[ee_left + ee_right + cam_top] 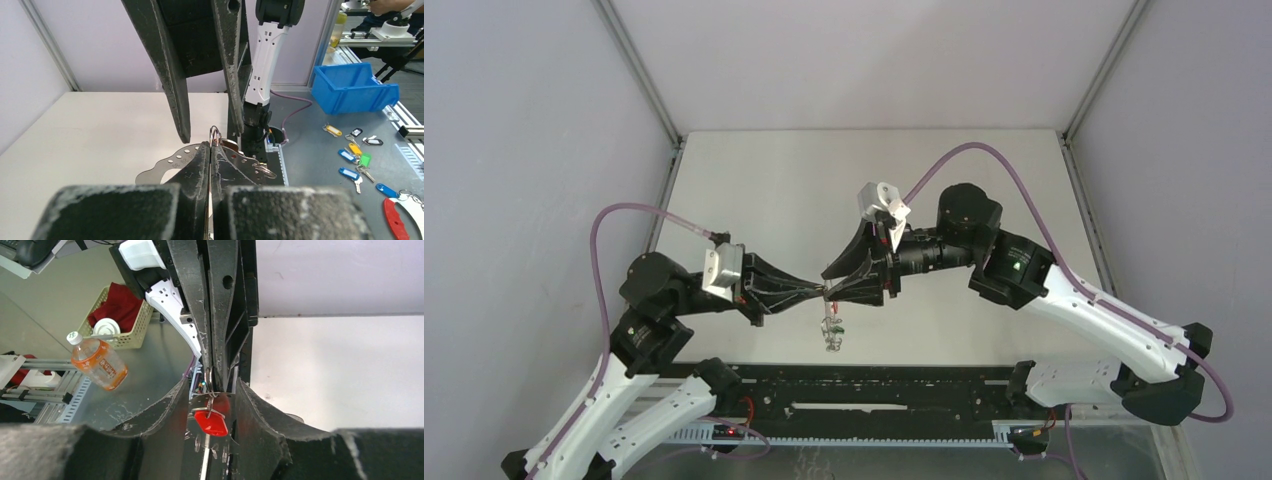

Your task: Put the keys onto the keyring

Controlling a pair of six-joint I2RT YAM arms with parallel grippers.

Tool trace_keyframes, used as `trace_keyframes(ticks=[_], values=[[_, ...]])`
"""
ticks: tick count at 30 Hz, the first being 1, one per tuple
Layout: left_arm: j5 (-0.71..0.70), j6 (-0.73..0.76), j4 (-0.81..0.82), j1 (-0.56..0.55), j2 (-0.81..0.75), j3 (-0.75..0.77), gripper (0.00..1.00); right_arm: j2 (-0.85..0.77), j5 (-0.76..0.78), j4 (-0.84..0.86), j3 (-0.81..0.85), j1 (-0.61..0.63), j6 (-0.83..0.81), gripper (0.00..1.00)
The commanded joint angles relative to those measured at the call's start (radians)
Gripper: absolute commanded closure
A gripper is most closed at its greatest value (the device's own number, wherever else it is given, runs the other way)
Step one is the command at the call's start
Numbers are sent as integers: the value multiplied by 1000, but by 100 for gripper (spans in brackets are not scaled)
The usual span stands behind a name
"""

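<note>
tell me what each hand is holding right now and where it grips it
Left hand pinches the keyring by its metal ring; right hand is open, holding nothing.

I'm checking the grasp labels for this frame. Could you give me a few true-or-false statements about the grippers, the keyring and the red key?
1. The left gripper is shut on the keyring. True.
2. The right gripper is clamped fully shut. False: its fingers stand apart, with the red key between them.
3. The red key lies flat on the table. False: it hangs in the air just below the left gripper's tips.
4. A bottle of orange liquid shows in the right wrist view. True.
</note>
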Motion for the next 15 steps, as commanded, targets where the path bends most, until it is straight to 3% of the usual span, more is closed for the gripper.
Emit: trace_keyframes(ticks=[1, 6, 9, 15], values=[[16, -26, 68, 4, 0, -15, 100, 3, -9, 3, 35, 4, -16, 56], [20, -23, 68, 4, -8, -17, 100, 16, -14, 6, 39, 4, 1, 75], [25, -6, 49, 5, -10, -21, 100, 22, -24, 8, 45, 4, 12, 100], [18, 200, -197, 3, 26, 29, 94, 39, 10, -136, 72, 3, -2, 100]])
